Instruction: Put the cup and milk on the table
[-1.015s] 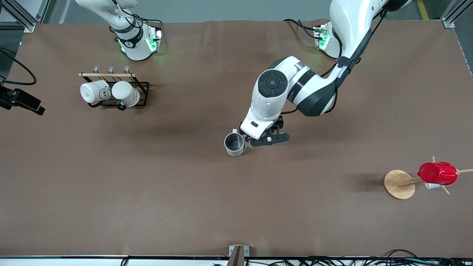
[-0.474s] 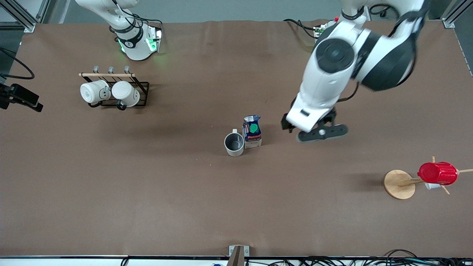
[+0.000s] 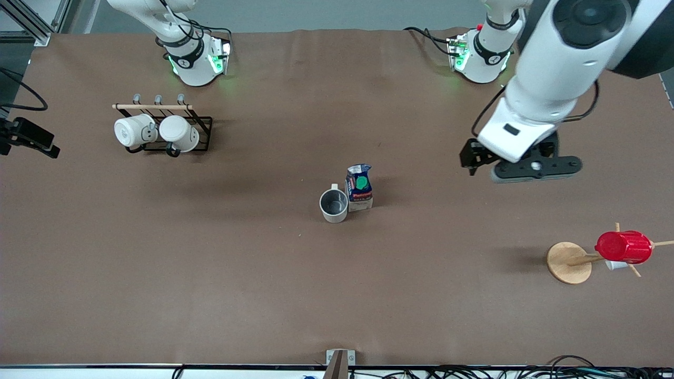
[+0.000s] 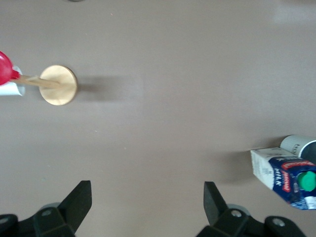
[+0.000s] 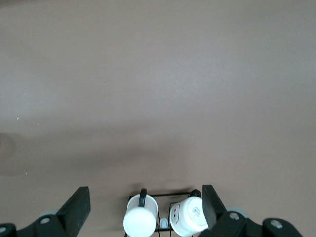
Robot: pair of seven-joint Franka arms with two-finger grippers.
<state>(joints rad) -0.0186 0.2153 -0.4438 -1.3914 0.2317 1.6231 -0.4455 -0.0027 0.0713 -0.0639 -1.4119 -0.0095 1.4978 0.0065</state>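
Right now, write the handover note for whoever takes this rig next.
Left gripper: open, empty, up over bare table toward the left arm's end.
Right gripper: open, empty, over the black mug rack; that arm waits.
Cream mug and milk carton: both upright mid-table, side by side, the carton on the left arm's side and a little farther from the front camera.
Done: both placed.
Left: nothing visible.

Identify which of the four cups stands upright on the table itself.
The cream-beige cup beside the milk: its grey mouth faces up. The two white mugs hang on their rack; the red cup sits on a peg.
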